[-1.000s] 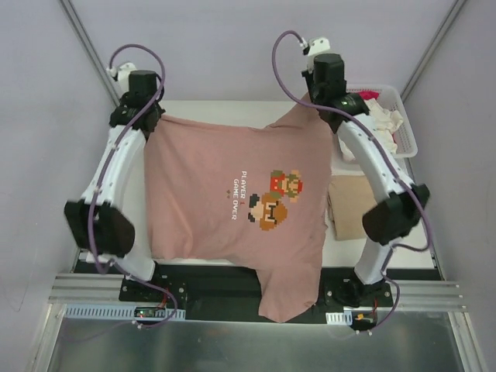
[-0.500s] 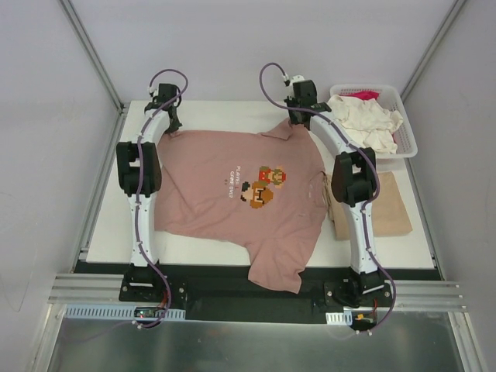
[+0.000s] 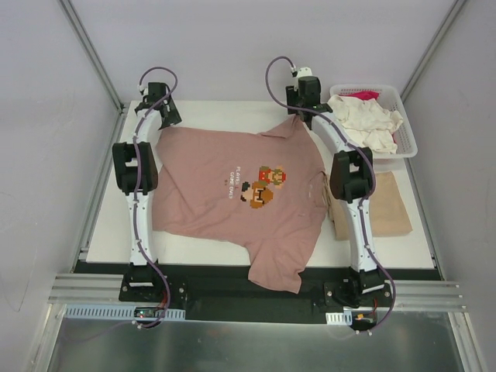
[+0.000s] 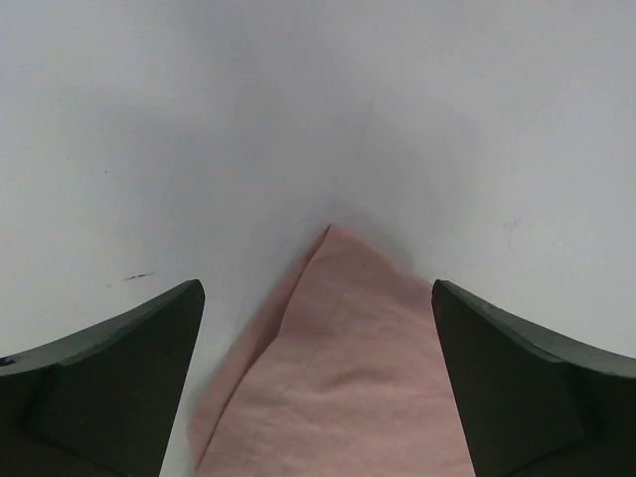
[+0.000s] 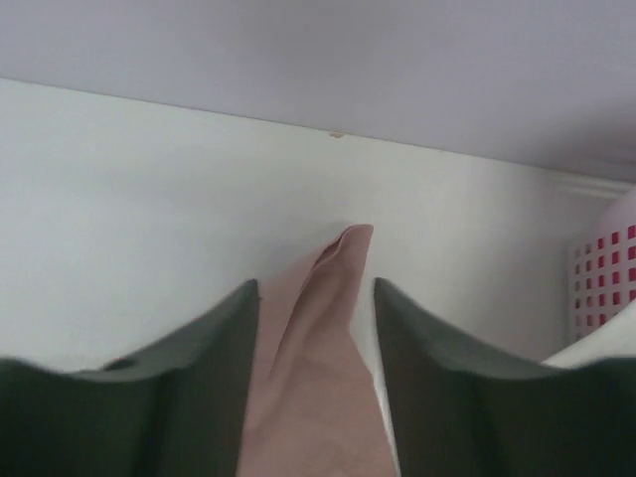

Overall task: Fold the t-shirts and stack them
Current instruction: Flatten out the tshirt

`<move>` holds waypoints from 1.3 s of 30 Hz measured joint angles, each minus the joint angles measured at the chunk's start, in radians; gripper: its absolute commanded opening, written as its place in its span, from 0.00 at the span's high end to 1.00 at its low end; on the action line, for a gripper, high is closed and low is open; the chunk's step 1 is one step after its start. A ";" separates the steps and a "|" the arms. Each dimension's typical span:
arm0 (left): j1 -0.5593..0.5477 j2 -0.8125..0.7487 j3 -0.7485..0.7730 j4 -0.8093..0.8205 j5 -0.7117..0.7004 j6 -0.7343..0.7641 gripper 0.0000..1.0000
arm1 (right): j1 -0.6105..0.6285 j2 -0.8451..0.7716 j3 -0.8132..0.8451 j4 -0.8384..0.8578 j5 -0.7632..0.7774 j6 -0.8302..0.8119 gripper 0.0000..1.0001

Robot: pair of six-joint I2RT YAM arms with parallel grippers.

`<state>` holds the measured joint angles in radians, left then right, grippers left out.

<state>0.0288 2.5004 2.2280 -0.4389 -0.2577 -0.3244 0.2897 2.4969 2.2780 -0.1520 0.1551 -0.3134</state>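
Now stretched far, my left gripper (image 4: 318,288) gapes above the pink t-shirt's (image 3: 201,194) far-left corner. My right gripper (image 5: 316,286), equally extended, straddles its far-right corner.

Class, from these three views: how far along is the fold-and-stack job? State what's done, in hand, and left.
Done: a tan t-shirt lies folded on the right. In hand: the pink t-shirt is spread flat, unfolded; the left gripper is open over one corner, the right gripper straddles another, grip unclear. Left: folding it, plus the cream t-shirt and magenta t-shirt in the basket.
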 measured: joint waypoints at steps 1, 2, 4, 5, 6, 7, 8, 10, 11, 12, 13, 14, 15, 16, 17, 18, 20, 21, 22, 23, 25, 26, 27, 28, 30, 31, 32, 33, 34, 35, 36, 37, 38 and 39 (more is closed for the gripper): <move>0.005 0.004 0.003 0.001 0.010 -0.001 0.01 | -0.003 0.015 0.017 0.005 0.005 0.006 0.35; 0.008 0.005 0.003 0.000 0.019 -0.001 0.01 | -0.006 0.023 0.027 0.006 0.008 0.010 0.28; 0.015 0.003 0.003 0.001 0.033 -0.002 0.01 | -0.010 0.027 0.025 0.007 0.007 0.014 0.19; 0.018 -0.003 0.002 0.001 0.046 -0.002 0.01 | -0.011 0.018 0.012 0.010 0.001 0.017 0.10; 0.018 -0.013 -0.010 0.005 0.053 -0.005 0.01 | -0.012 0.005 -0.007 0.010 -0.006 0.018 0.01; 0.018 -0.032 -0.032 0.008 0.061 -0.007 0.01 | -0.013 -0.015 -0.035 0.010 -0.014 0.019 0.03; 0.018 -0.061 -0.064 0.006 0.072 -0.011 0.01 | -0.010 -0.047 -0.081 0.005 -0.024 0.015 0.03; 0.017 -0.150 -0.155 0.002 0.081 -0.031 0.01 | 0.002 -0.116 -0.159 -0.018 -0.034 0.014 0.03; 0.016 -0.192 -0.195 0.003 0.088 -0.040 0.01 | 0.010 -0.148 -0.190 -0.029 -0.035 0.016 0.03; 0.016 -0.258 -0.257 0.013 0.098 -0.057 0.01 | 0.022 -0.194 -0.238 -0.032 -0.040 0.024 0.03; 0.016 -0.341 -0.340 0.016 0.106 -0.078 0.01 | 0.035 -0.245 -0.285 -0.043 -0.045 0.035 0.03; 0.016 -0.405 -0.393 0.008 0.114 -0.090 0.01 | 0.046 -0.286 -0.326 -0.047 -0.052 0.048 0.03; 0.016 -0.491 -0.474 0.024 0.126 -0.113 0.01 | 0.061 -0.348 -0.393 -0.042 -0.070 0.072 0.03; 0.016 -0.564 -0.549 0.041 0.131 -0.133 0.01 | 0.074 -0.412 -0.462 -0.046 -0.095 0.097 0.03; 0.016 -0.654 -0.634 0.035 0.141 -0.157 0.01 | 0.086 -0.462 -0.515 -0.047 -0.116 0.117 0.03; 0.016 -0.743 -0.722 0.042 0.153 -0.180 0.01 | 0.100 -0.518 -0.579 -0.042 -0.135 0.143 0.03; 0.016 -0.882 -0.872 0.045 0.170 -0.222 0.01 | 0.129 -0.632 -0.714 -0.044 -0.171 0.188 0.03; 0.016 -0.956 -0.970 0.055 0.181 -0.254 0.01 | 0.146 -0.681 -0.779 -0.040 -0.179 0.207 0.03; 0.016 -1.010 -1.050 0.053 0.188 -0.278 0.01 | 0.161 -0.726 -0.843 -0.041 -0.186 0.225 0.03; 0.016 -1.041 -1.107 0.042 0.198 -0.298 0.01 | 0.175 -0.755 -0.888 -0.048 -0.188 0.237 0.03; 0.016 -1.071 -1.230 0.034 0.218 -0.337 0.01 | 0.210 -0.808 -1.003 -0.056 -0.189 0.275 0.03; 0.016 -1.069 -1.265 0.031 0.232 -0.347 0.01 | 0.223 -0.817 -1.038 -0.068 -0.191 0.286 0.03; 0.016 -1.056 -1.299 0.030 0.246 -0.358 0.01 | 0.236 -0.819 -1.077 -0.077 -0.199 0.301 0.03; 0.016 -1.038 -1.329 0.030 0.263 -0.369 0.01 | 0.245 -0.818 -1.112 -0.082 -0.207 0.315 0.03; 0.016 -1.001 -1.357 0.035 0.296 -0.379 0.01 | 0.249 -0.817 -1.174 -0.098 -0.224 0.339 0.03; 0.016 -0.983 -1.365 0.040 0.308 -0.385 0.01 | 0.246 -0.817 -1.201 -0.107 -0.235 0.351 0.03; 0.016 -0.965 -1.374 0.050 0.312 -0.391 0.01 | 0.244 -0.817 -1.232 -0.110 -0.249 0.366 0.03; 0.016 -0.960 -1.374 0.055 0.312 -0.397 0.01 | 0.243 -0.817 -1.249 -0.110 -0.254 0.375 0.03; 0.016 -0.963 -1.378 0.064 0.313 -0.400 0.01 | 0.242 -0.817 -1.262 -0.110 -0.259 0.382 0.03; 0.016 -0.965 -1.387 0.078 0.310 -0.405 0.01 | 0.241 -0.817 -1.282 -0.107 -0.265 0.392 0.03; 0.016 -0.977 -1.399 0.088 0.308 -0.414 0.03 | 0.240 -0.818 -1.295 -0.105 -0.266 0.397 0.03; 0.016 -0.995 -1.419 0.100 0.303 -0.422 0.01 | 0.240 -0.825 -1.305 -0.095 -0.266 0.403 0.03; 0.016 -1.014 -1.438 0.113 0.300 -0.432 0.01 | 0.240 -0.833 -1.313 -0.087 -0.268 0.409 0.03; 0.017 -1.045 -1.473 0.130 0.290 -0.445 0.01 | 0.240 -0.840 -1.324 -0.082 -0.268 0.414 0.03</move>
<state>0.0456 1.4551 0.7547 -0.3088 0.0319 -0.7692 0.5297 1.6566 0.9543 -0.2340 -0.1131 0.1009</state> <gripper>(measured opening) 0.989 0.966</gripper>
